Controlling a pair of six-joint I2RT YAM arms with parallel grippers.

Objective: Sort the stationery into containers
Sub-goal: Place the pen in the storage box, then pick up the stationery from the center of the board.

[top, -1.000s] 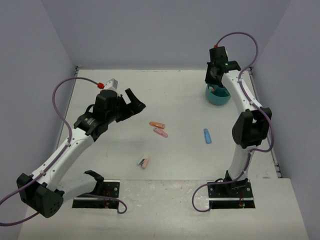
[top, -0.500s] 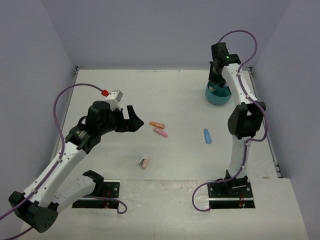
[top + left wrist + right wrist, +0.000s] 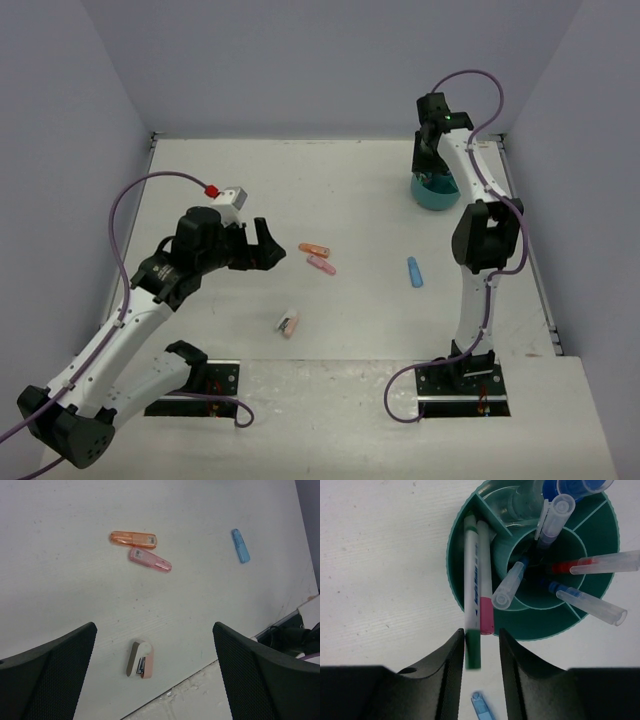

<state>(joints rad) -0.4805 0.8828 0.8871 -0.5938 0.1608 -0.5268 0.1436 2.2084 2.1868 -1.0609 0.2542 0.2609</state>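
The teal organizer (image 3: 436, 192) stands at the back right, and my right gripper (image 3: 428, 170) hangs over it. In the right wrist view the organizer (image 3: 600, 535) holds several pens and a clear bottle. A green-capped pen (image 3: 471, 580) and a pink-capped pen (image 3: 485, 580) lean in its left compartment. My right gripper (image 3: 481, 635) is open; the green cap rests against the left finger with a gap on the other side. My left gripper (image 3: 154, 627) is wide open and empty above a small pink and white item (image 3: 140, 659).
An orange highlighter (image 3: 133, 538) and a pink one (image 3: 150, 560) lie side by side mid-table. A light-blue highlighter (image 3: 240, 545) lies further right, and also shows below the right jaws (image 3: 482, 707). The table's near edge runs just past the pink and white item.
My right jaws have parted around the green-capped pen over the organizer. The left arm has swung slightly down and toward the near edge of the table, still open.
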